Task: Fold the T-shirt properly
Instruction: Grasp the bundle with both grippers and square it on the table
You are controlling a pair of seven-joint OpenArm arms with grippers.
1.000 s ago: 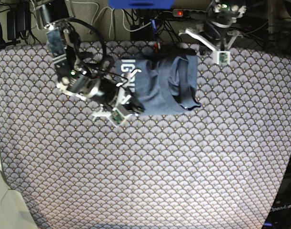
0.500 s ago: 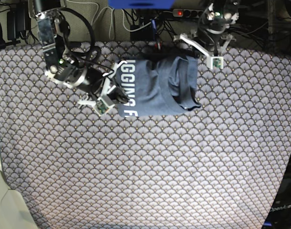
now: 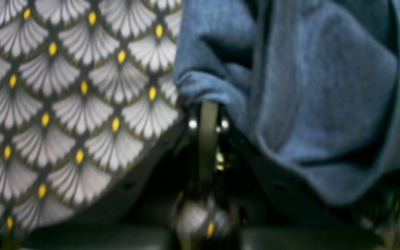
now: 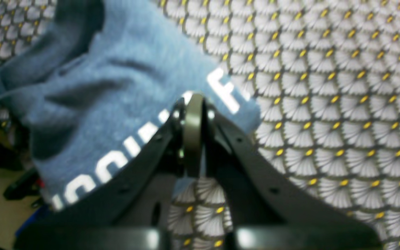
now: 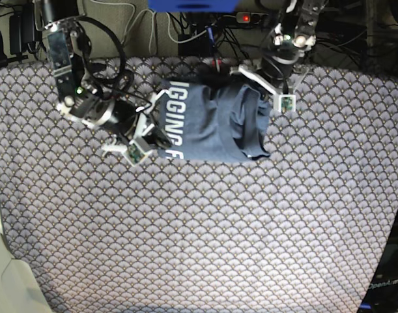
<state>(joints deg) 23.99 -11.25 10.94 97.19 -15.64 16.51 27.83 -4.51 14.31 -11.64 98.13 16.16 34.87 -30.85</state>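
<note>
While both my arms sit at the far end of the cloth [image 5: 185,235], the T-shirt [image 5: 215,120] lies there bunched, partly folded, white letters up along its edge nearest my right arm. My right gripper [image 4: 193,100] is fully closed, jaws pressed together, tips at the lettered edge [image 4: 141,135] near the "F"; blur hides whether any fabric is pinched. My left gripper [image 3: 207,107] is closed too, tips right under a rolled fold of shirt at the opposite side; I cannot tell if cloth is caught between them. In the base view that arm hangs over the shirt's far corner. Cables [image 5: 185,26] run behind the cloth.
</note>
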